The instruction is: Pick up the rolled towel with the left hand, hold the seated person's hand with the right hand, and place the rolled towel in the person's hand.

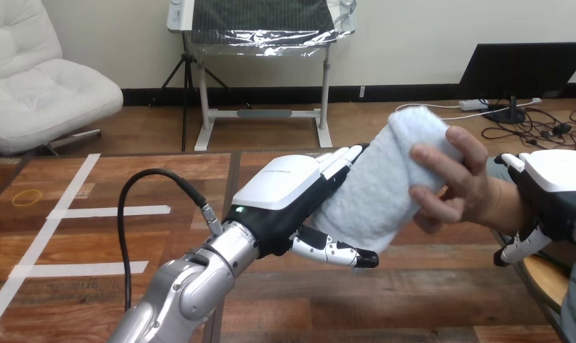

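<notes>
The white rolled towel stands tilted in the air at mid-view, top end leaning right. My left hand grips its lower left side, fingers behind the roll and thumb pressed under its bottom end. The person's hand comes in from the right and is curled round the towel's upper right side. My right hand sits at the right edge, beside the person's forearm with its fingers curled underneath.
The wooden table lies below both hands. White tape strips mark the wood at the left. A round wooden edge shows at the lower right, beneath the person's forearm.
</notes>
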